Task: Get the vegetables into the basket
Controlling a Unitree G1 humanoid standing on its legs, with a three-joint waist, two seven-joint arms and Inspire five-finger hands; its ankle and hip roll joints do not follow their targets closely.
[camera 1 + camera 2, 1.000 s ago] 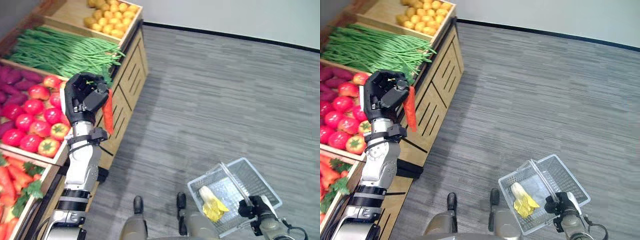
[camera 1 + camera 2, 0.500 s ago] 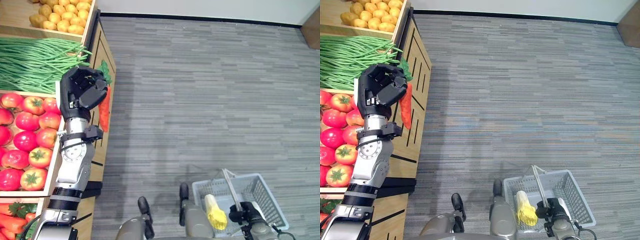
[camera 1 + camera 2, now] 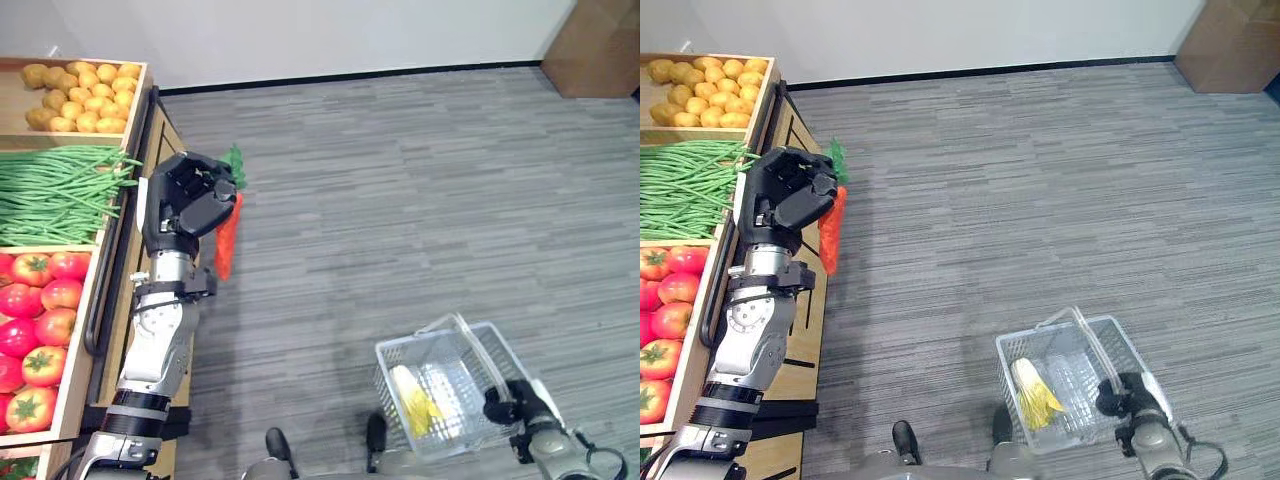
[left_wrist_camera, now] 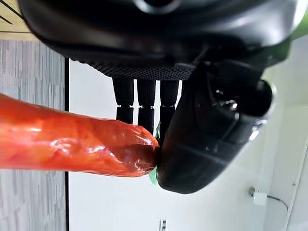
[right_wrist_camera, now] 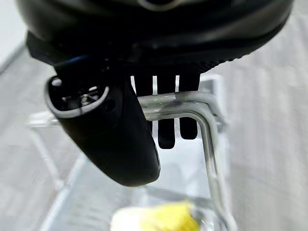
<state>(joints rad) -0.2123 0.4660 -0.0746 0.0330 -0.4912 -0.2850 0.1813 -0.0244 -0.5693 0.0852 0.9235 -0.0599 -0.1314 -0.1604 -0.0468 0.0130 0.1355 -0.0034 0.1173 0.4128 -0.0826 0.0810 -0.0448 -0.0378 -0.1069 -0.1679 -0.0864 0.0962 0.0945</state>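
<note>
Left hand [image 3: 190, 200] sits in the upper left of the left eye view, fingers curled tight around a carrot [image 3: 226, 240], which hangs tip-down from the fist with its green top [image 3: 234, 160] sticking out above. The left wrist view confirms it: the carrot's orange body [image 4: 72, 142] is pinched between thumb and fingers [image 4: 139, 103]. Right hand [image 3: 508, 402] is at the lower right, clenched on the handle [image 5: 187, 103] of the wire basket [image 3: 480, 345]; the right wrist view shows the fingers wrapped over the bar. A yellow-leaved Chinese cabbage [image 3: 410, 392] lies inside the basket, on its left half. Versus half a second ago the whole view has swung, so that's camera motion: the produce stand [image 3: 120, 260] is now pushed to the left edge, with potatoes [image 3: 80, 95] at top left, green beans [image 3: 60, 195] below them and tomatoes [image 3: 35, 320] lower still. More grey floor [image 3: 420, 200] is in view, and a brown box [image 3: 595, 45] has come into the top right corner. The carrot now hangs over the floor just off the stand's edge rather than against its front. It is well apart from the basket and still out of it. Grip on both carrot and handle is unchanged.
</note>
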